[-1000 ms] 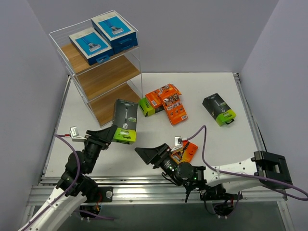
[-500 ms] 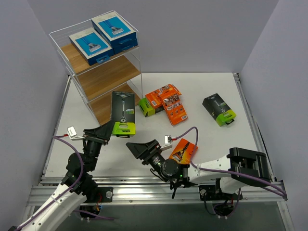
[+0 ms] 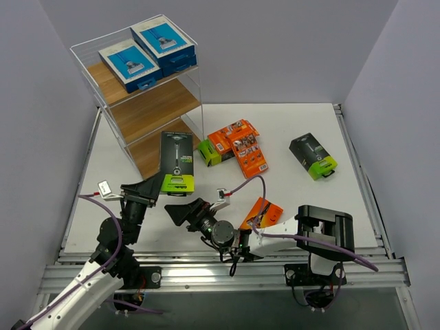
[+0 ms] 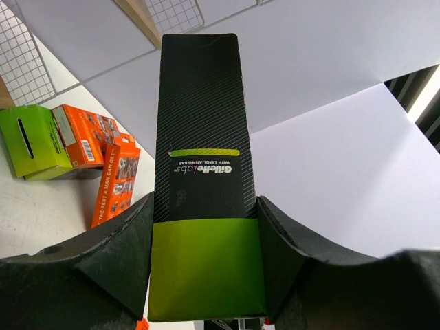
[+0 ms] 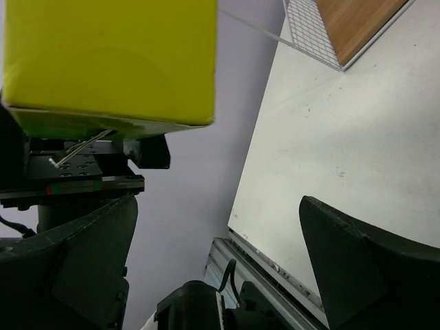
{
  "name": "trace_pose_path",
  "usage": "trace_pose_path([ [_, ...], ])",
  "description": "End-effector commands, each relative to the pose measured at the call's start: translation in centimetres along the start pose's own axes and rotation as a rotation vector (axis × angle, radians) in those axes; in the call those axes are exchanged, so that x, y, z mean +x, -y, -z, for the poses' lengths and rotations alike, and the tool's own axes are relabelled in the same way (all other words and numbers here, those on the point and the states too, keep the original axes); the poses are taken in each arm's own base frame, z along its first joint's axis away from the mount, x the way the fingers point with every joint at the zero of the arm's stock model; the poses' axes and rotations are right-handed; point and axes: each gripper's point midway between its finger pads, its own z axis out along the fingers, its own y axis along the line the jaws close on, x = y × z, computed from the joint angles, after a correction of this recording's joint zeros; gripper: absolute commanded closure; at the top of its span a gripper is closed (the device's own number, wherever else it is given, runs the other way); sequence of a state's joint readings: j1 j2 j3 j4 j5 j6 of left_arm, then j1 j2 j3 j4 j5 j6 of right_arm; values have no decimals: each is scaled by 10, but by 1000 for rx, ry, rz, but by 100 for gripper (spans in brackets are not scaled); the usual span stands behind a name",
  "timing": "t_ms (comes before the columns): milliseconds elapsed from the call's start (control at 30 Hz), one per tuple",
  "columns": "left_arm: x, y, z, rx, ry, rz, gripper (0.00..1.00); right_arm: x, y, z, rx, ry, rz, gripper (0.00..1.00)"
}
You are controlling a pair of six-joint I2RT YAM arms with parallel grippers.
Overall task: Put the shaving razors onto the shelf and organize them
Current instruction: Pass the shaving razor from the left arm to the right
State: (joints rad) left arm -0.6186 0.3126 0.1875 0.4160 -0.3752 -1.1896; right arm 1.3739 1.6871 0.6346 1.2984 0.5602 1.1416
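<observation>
Left wrist view: the left gripper (image 4: 205, 230) is closed partway, its black fingers (image 4: 113, 254) pressing both sides of the lime-green end of a black Gillette Labs razor pack (image 4: 201, 130), which runs up the centre of the frame.
Top view, left side: the held pack sits lower left of centre, its lime end at the gripper and its black end pointing up-frame toward the shelf (image 3: 155, 106).
Right wrist view: the right gripper (image 5: 218, 206) is spread wide with nothing between its fingers; the held pack's lime end fills the upper left corner.
Top view, right side: the wide gripper is low in the centre, near the held pack's lime end.
Lone orange pack (image 3: 262, 212): flat on the white table (image 3: 295, 117), lower centre, beside the right arm.
Orange packs (image 3: 239, 144): an overlapping cluster at centre, with a lime-ended pack (image 3: 208, 152) touching its left edge.
Black-and-lime pack (image 3: 313, 156): flat, right of centre, well apart from the cluster.
Blue-and-white packs (image 3: 129, 65): two side by side on the shelf's top tier, upper left.
</observation>
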Motion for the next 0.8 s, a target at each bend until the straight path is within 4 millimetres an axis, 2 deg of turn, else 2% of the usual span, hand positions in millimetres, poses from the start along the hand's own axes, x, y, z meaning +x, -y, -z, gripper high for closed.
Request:
trace_pose_path([
  [0,-25,45,1,148,92,131,98,-81,-141,25,-495,227,-321,0],
  [233,-22,22,-1,77,101,189,98,-86,-155,35,-574,238,-283,1],
  [333,-22,19,-1,70,104,207,98,-91,-156,36,-571,256,-277,1],
  [567,-20,10,0,58,109,275,98,-115,-167,40,-590,321,-235,1],
  [767,-18,7,0,57,101,301,98,-133,-165,35,-591,364,-258,1],
])
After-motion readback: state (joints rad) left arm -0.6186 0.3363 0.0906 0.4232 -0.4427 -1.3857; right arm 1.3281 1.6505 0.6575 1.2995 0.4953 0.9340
